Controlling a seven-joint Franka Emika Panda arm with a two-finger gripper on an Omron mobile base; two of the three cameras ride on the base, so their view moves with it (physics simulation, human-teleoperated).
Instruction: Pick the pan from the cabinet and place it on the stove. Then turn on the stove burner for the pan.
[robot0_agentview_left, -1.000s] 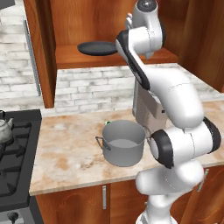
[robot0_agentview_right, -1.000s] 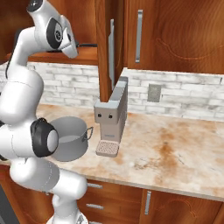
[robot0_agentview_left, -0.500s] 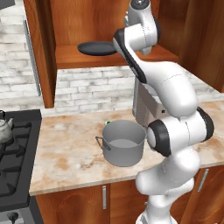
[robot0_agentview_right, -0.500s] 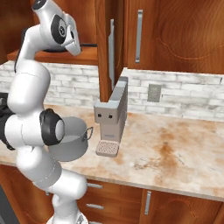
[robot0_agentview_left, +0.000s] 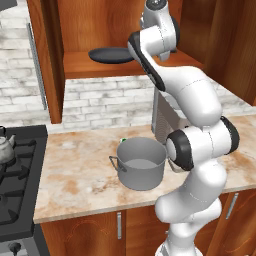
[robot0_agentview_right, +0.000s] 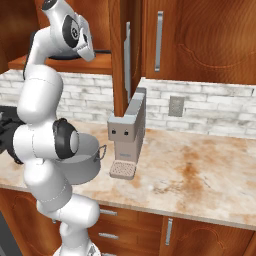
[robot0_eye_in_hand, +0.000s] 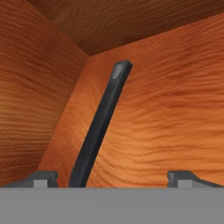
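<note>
The pan (robot0_agentview_left: 112, 55) lies flat on the shelf of the open cabinet (robot0_agentview_left: 105, 25), a dark shallow disc. Its long dark handle (robot0_eye_in_hand: 99, 127) runs up the hand view between the fingertips, closer to the left fingertip (robot0_eye_in_hand: 43, 178) than to the other. My gripper (robot0_eye_in_hand: 113, 179) is open inside the cabinet, and nothing is gripped. The arm's upper links (robot0_agentview_left: 160, 30) stand just right of the pan. The stove (robot0_agentview_left: 17, 170) sits at the counter's left end, with black grates.
A grey steel pot (robot0_agentview_left: 141, 163) stands on the marble counter (robot0_agentview_left: 75, 175) in front of the arm. A coffee machine (robot0_agentview_right: 127, 135) is behind it. A small kettle (robot0_agentview_left: 5, 150) rests on the stove. The cabinet's open door (robot0_agentview_left: 45, 60) hangs at the left.
The arm has swung a little left and leaned further toward the cabinet shelf. The jaws have stayed open, and the pan has not moved.
</note>
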